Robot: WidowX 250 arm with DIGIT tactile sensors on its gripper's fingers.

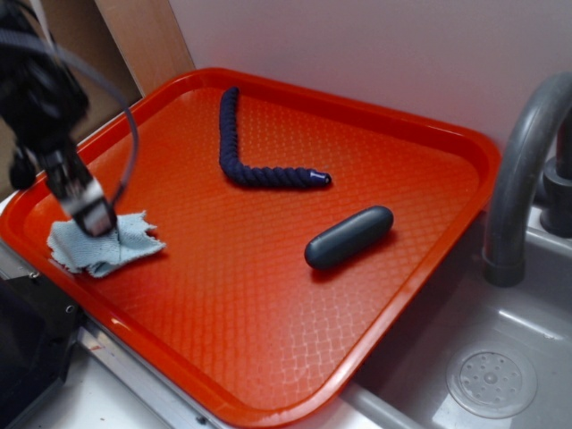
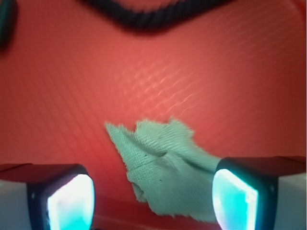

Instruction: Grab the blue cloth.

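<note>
The blue cloth (image 1: 107, 246), a small pale blue-grey rag with ragged edges, lies flat on the red tray (image 1: 268, 304) near its left rim. My gripper (image 1: 94, 217) stands right over the cloth, its tip still well above the fabric. In the wrist view the cloth (image 2: 165, 167) lies between the two fingers, nearer the right fingertip (image 2: 235, 201) than the left one (image 2: 69, 201). The gripper (image 2: 152, 201) is open, with a wide gap and nothing pinched.
A long dark navy braided rope (image 1: 246, 152) lies bent across the tray's far half. A dark grey capsule-shaped object (image 1: 349, 237) rests near the tray's middle right. A grey faucet (image 1: 527, 170) and a sink with a drain (image 1: 492, 380) stand to the right.
</note>
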